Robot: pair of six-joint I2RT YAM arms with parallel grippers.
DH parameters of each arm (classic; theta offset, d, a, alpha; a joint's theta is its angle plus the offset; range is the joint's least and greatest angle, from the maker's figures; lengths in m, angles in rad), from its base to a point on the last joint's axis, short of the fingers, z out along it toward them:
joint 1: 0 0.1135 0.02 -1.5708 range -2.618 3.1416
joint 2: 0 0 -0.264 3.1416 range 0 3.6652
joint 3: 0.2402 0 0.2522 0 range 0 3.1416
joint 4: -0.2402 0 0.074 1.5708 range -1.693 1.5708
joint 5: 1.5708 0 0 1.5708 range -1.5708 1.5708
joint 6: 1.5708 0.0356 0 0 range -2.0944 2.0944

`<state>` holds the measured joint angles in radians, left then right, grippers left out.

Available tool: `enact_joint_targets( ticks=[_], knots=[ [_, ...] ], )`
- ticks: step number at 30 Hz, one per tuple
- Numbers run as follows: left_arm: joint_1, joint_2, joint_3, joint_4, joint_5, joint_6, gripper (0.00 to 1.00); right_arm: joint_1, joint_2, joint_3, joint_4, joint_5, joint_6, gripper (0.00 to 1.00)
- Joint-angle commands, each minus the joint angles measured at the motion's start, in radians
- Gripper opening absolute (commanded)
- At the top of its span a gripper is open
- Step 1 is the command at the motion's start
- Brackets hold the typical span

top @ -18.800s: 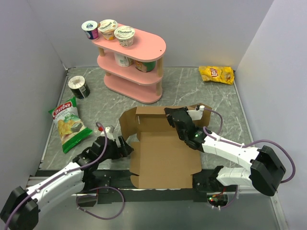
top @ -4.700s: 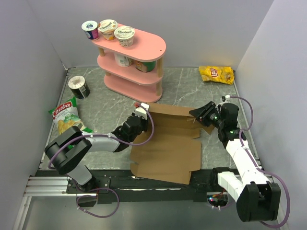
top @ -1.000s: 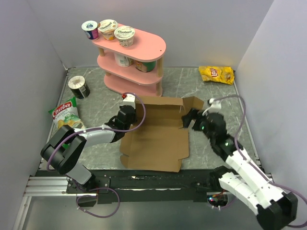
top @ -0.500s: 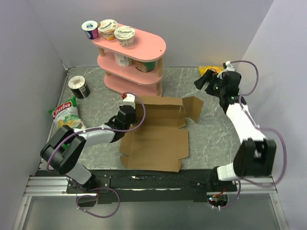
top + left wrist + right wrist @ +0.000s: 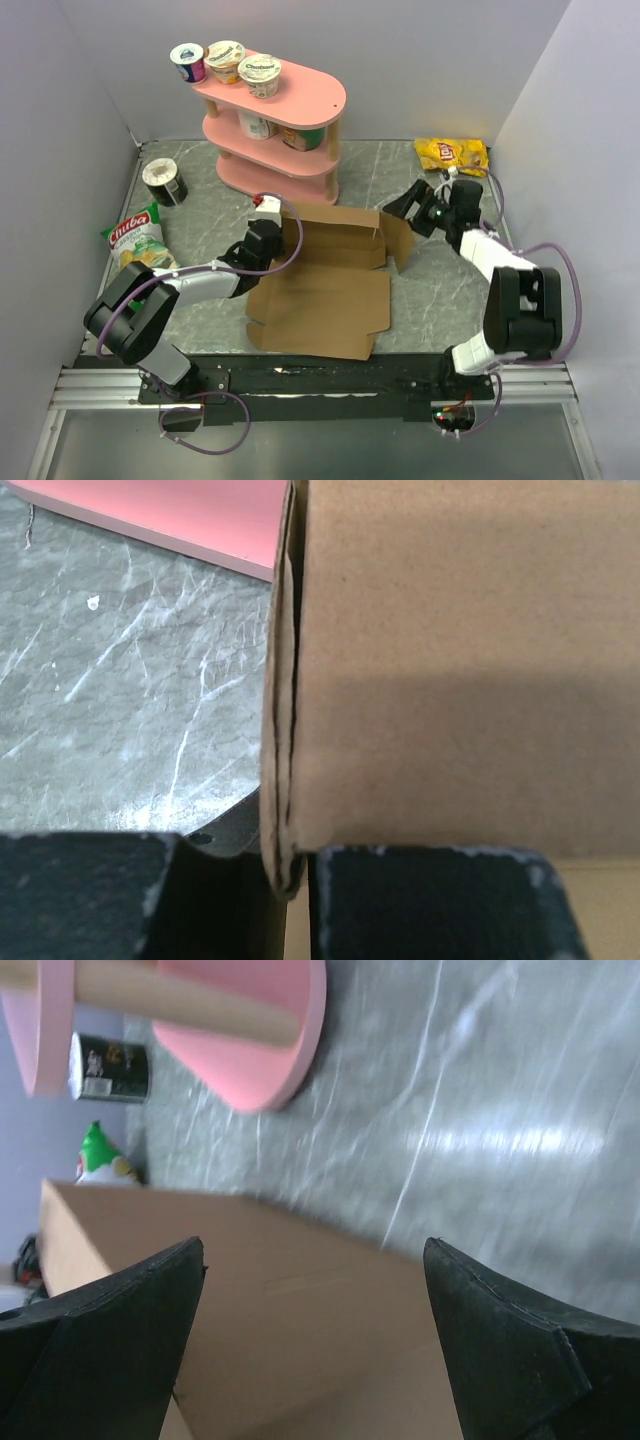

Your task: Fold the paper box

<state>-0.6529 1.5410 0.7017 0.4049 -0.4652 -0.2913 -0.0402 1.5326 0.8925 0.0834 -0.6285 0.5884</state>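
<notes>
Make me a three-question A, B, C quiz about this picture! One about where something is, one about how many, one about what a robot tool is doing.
1. Where on the table is the yellow chip bag?
A. near left corner
B. far right corner
C. the middle

2. How many cups stand on top of the pink shelf?
A. one
B. three
C. five

3. What is the left tool doing?
A. hanging open
B. holding a cup
C. pinching a raised wall of the paper box

Answers:
1 B, the bag lies by the far right edges.
2 B, three cups sit in a row up there.
3 C, the left wrist view shows it clamped on the cardboard edge.
</notes>
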Motion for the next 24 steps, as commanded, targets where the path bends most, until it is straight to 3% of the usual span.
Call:
enact_joint_targets(
  ticks=[1,10,14,24],
  knots=[
    [0.004,-0.009,0.001,-0.044,-0.003,-0.011,0.13,0.069,-0.127,-0.148,0.029,0.125,0.117,0.96],
    [-0.007,-0.021,-0.001,-0.044,0.005,-0.017,0.13,0.192,-0.244,-0.288,0.131,0.337,0.39,0.97],
    [-0.033,-0.021,0.004,-0.041,-0.019,-0.009,0.13,0.229,-0.264,-0.313,0.166,0.358,0.505,0.98],
    [-0.089,0.011,0.027,-0.048,-0.035,-0.012,0.12,0.283,-0.324,-0.334,0.168,0.451,0.613,0.99]
  ],
)
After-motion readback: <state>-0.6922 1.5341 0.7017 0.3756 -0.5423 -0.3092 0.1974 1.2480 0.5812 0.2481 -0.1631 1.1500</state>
